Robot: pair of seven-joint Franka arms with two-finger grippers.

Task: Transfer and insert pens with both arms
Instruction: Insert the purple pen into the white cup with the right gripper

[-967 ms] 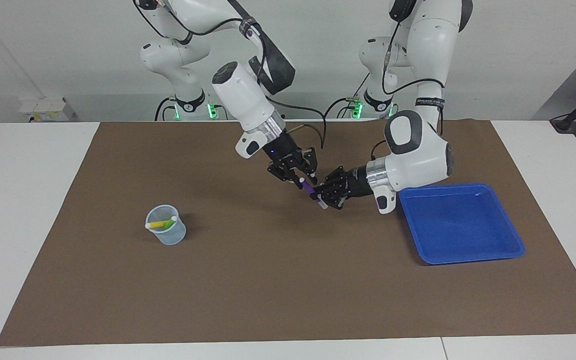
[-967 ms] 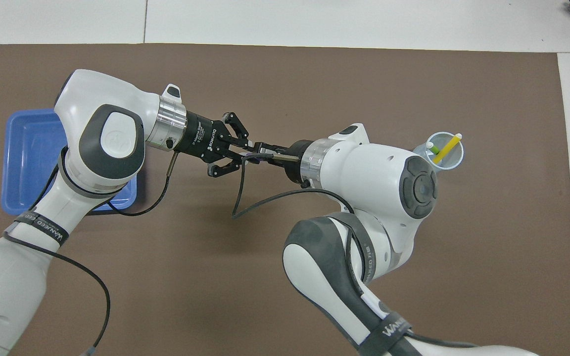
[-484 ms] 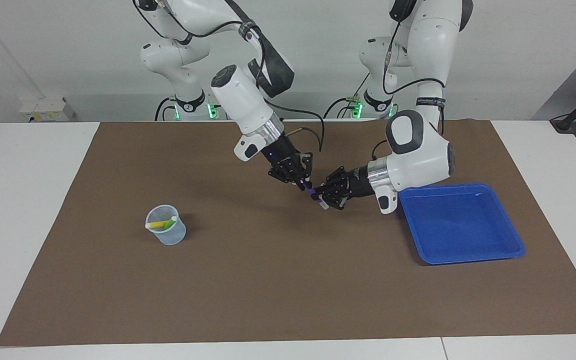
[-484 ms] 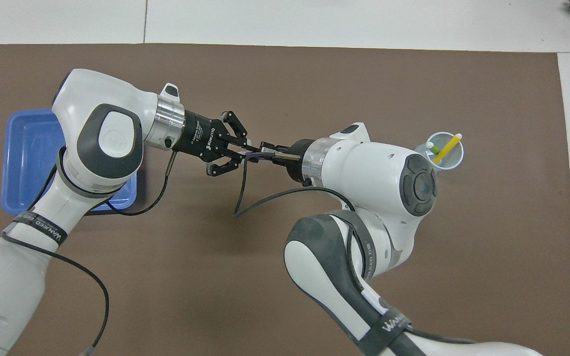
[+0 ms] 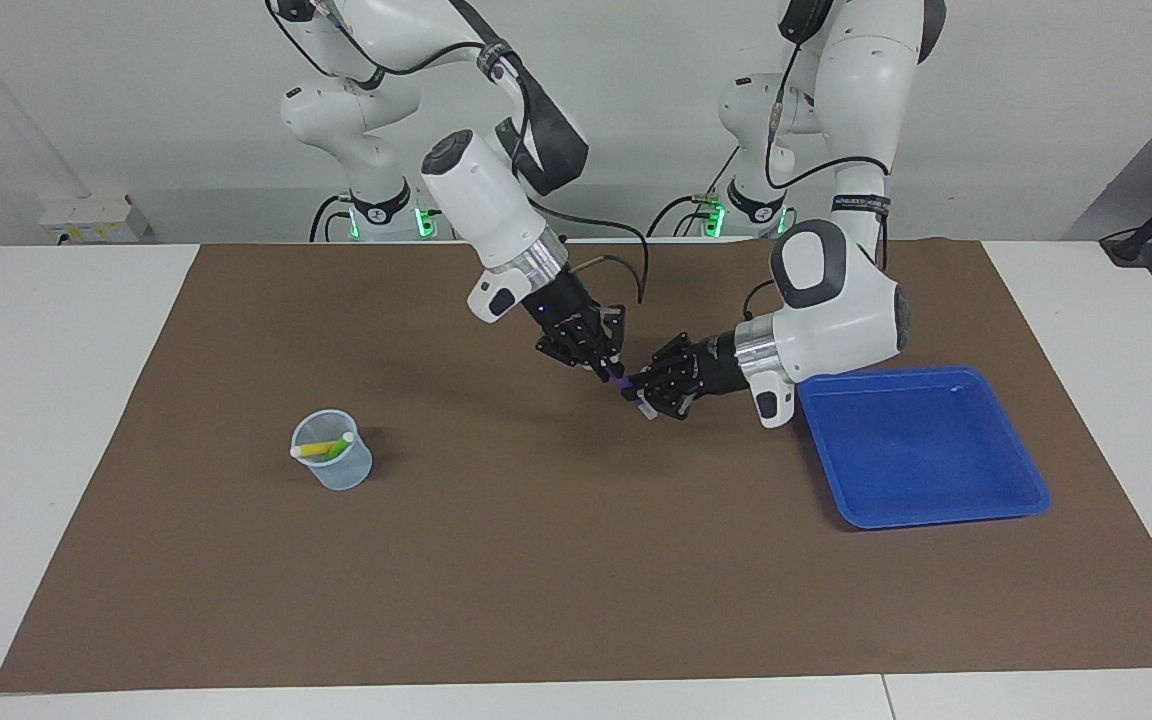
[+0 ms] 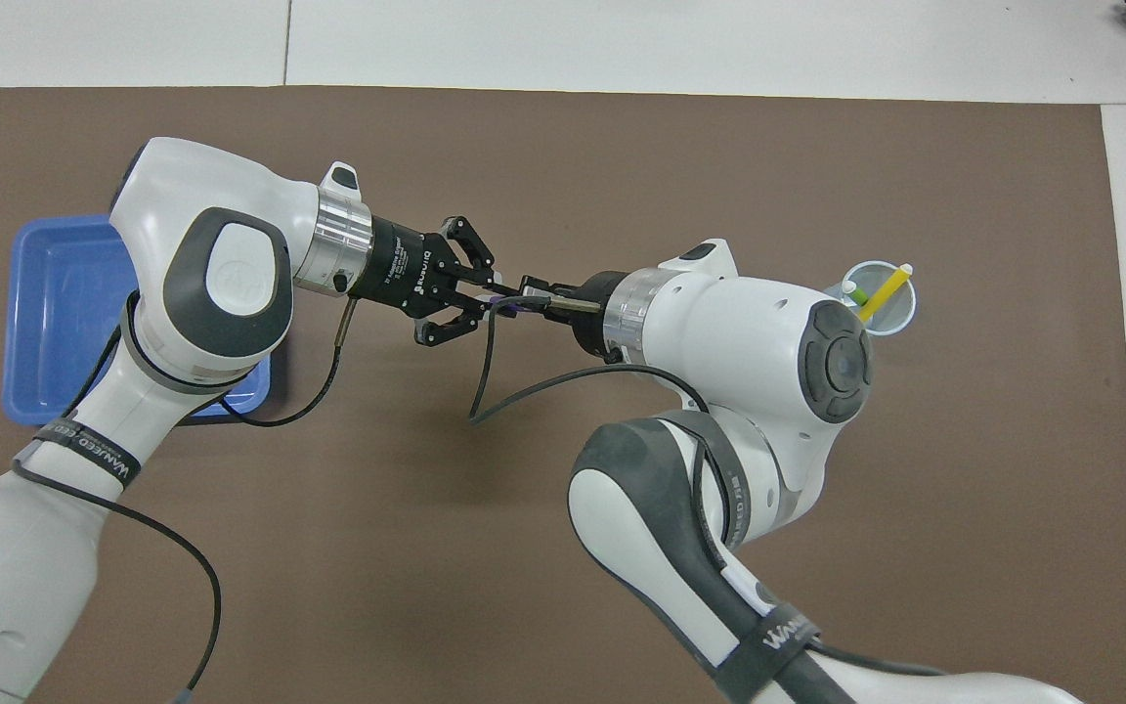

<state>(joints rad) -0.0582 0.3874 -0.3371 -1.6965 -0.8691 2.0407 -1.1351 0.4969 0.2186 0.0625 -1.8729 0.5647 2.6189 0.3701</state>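
Over the middle of the brown mat (image 5: 576, 560) both grippers meet on the purple pen (image 5: 624, 384), which is up in the air and tilted, its pale end pointing down. My left gripper (image 5: 640, 393) is shut on the pen's lower part. My right gripper (image 5: 609, 369) is shut on its upper part. From overhead, the left gripper (image 6: 493, 301) and right gripper (image 6: 528, 293) stand tip to tip, with only a sliver of the purple pen (image 6: 509, 306) showing. The yellow pen (image 5: 314, 452) and green pen (image 5: 340, 446) lean inside a clear cup (image 5: 336, 473).
The clear cup (image 6: 890, 315) stands on the mat toward the right arm's end of the table. A blue tray (image 5: 921, 450) holding nothing lies toward the left arm's end, beside the left arm's wrist. A black cable (image 6: 485, 381) hangs under the grippers.
My right gripper has closed onto the upper part of the purple pen, which the left gripper keeps holding. Both hands have drifted slightly toward the cup's end.
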